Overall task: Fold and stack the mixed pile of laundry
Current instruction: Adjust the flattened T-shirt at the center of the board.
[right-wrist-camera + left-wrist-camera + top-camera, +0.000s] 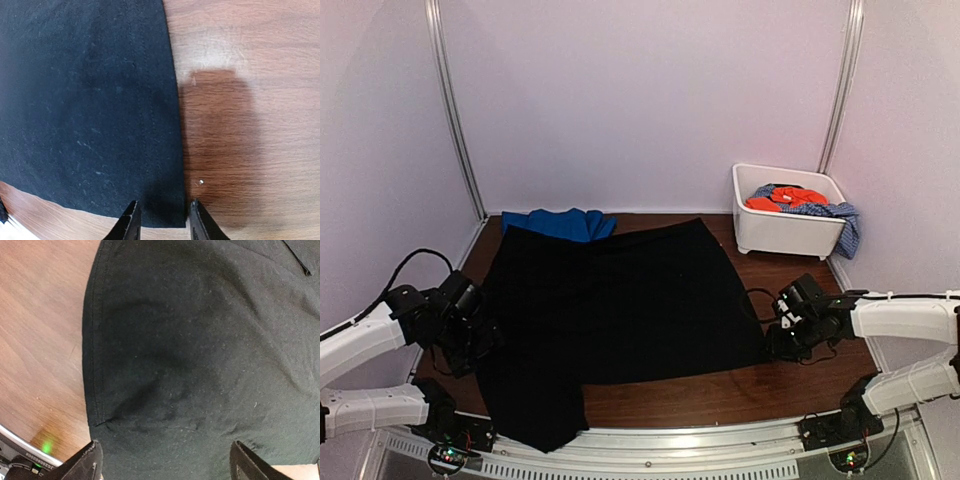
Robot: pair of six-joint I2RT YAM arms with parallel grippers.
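Looking down from above, I see the black garment (620,300) spread flat over most of the table (720,395), with one flap reaching the near edge on the left.

Left gripper (165,442): it sits over the garment's left hem. Its fingers (90,462) are spread wide with cloth beneath them, and they hold nothing.

Right gripper (164,201): it sits at the garment's near right corner. Its fingers (131,222) are narrowly apart and straddle that corner. In my wrist view the cloth between them lies flat and is not pinched.

Count: I make out four garments, one of each colour, plus one tub and two grippers.

Blue garment (562,222): it is bunched at the far edge of the table, touching the black garment's far hem.

White tub (785,240): it stands in the far right corner, well apart from both grippers. It holds the orange-red garment (788,198) and the blue-white speckled garment (840,215). The speckled one hangs over the tub's right rim.
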